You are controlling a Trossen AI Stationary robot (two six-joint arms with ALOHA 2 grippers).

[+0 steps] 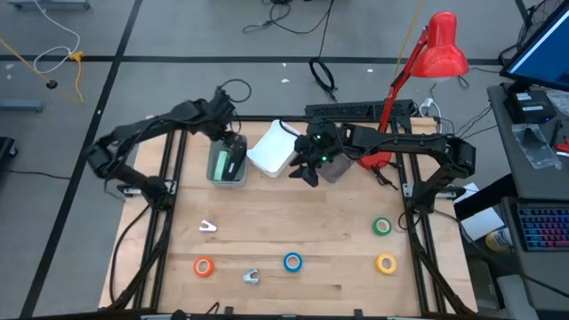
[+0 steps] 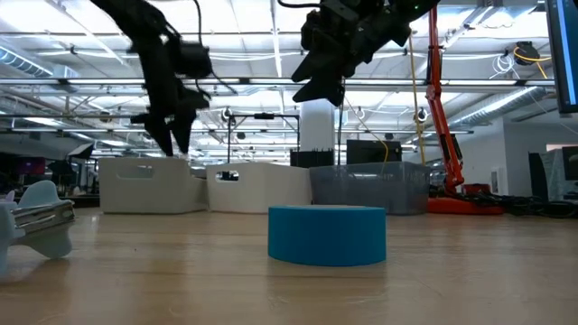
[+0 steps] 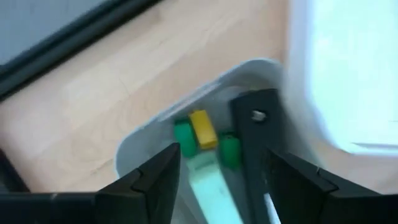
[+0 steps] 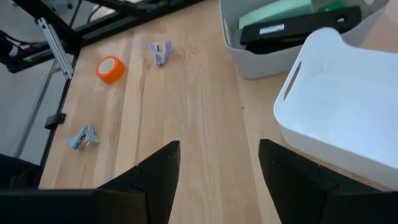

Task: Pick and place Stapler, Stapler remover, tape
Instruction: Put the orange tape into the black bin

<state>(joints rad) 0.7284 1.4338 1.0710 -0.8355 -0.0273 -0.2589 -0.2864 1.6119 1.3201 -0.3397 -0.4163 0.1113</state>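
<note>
grey plastic marks the spot in hand: the left gripper [image 1: 233, 148] hangs over the grey bin [image 1: 214, 173] at the back of the wooden table [image 1: 293, 236], fingers parted with nothing between them, and the green stapler [image 4: 292, 14] lies in that bin beside a black one, so the stapler step looks to be at its release. the right gripper [image 1: 307, 169] hovers just beside the white bin [image 1: 271, 151], fingers spread wide and empty. out toward the front, well apart, lie the orange tape [image 1: 204, 266], blue tape [image 1: 292, 261], green tape [image 1: 381, 227] and yellow tape [image 1: 385, 263], with one stapler remover [image 1: 207, 228] and another stapler remover [image 1: 251, 276] among them. next, i judge, an arm must reach forward and descend squarely over one small piece.
</note>
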